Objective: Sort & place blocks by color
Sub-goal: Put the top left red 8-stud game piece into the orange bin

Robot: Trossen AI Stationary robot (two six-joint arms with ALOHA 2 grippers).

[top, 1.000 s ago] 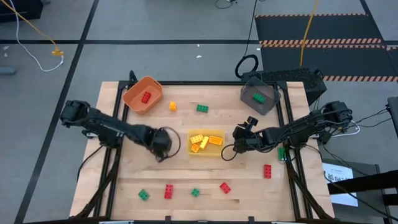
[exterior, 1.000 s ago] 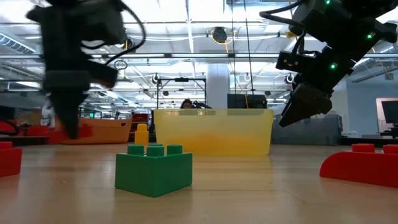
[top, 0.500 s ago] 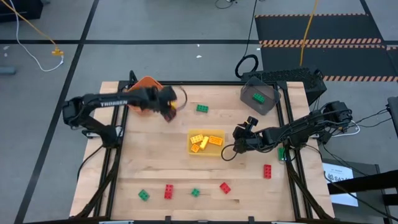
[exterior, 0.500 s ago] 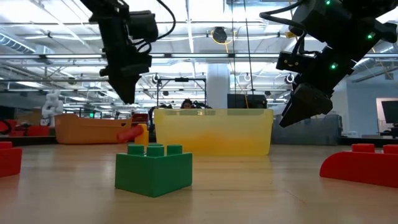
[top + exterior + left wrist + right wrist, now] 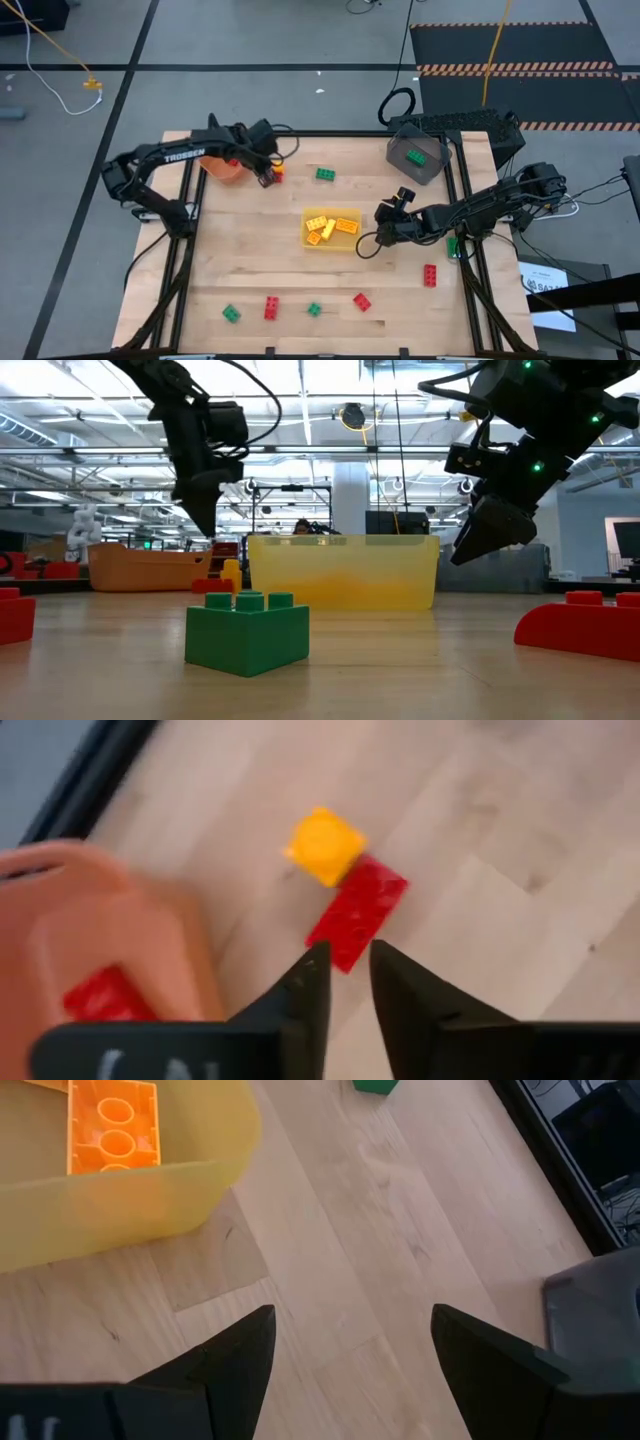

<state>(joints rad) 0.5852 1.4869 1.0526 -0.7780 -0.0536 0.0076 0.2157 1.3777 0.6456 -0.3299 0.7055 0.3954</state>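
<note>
My left gripper (image 5: 266, 176) (image 5: 348, 955) hangs over the far left of the table beside the orange bin (image 5: 220, 168), open by a narrow gap, holding nothing. Just under it a red block (image 5: 355, 910) (image 5: 210, 585) lies flat on the wood, touching a yellow block (image 5: 323, 845). Another red block (image 5: 105, 995) sits inside the orange bin. My right gripper (image 5: 381, 229) (image 5: 350, 1350) hovers partly open to the right of the yellow bin (image 5: 305, 240), which holds several yellow blocks. A green block (image 5: 415, 156) lies in the dark grey bin (image 5: 432, 172).
Loose blocks lie along the near edge: greens (image 5: 231, 313) (image 5: 314, 309) and reds (image 5: 271, 307) (image 5: 362, 300). One more red (image 5: 429, 275) is near the right side, a green (image 5: 325, 174) at the far middle, another green (image 5: 452, 247) by my right arm.
My left gripper swung from the table's middle, left of the yellow bin, up and toward the far left, to the orange bin. The red block it carried has left its fingers and dropped to the table beside the yellow block, outside the bin.
</note>
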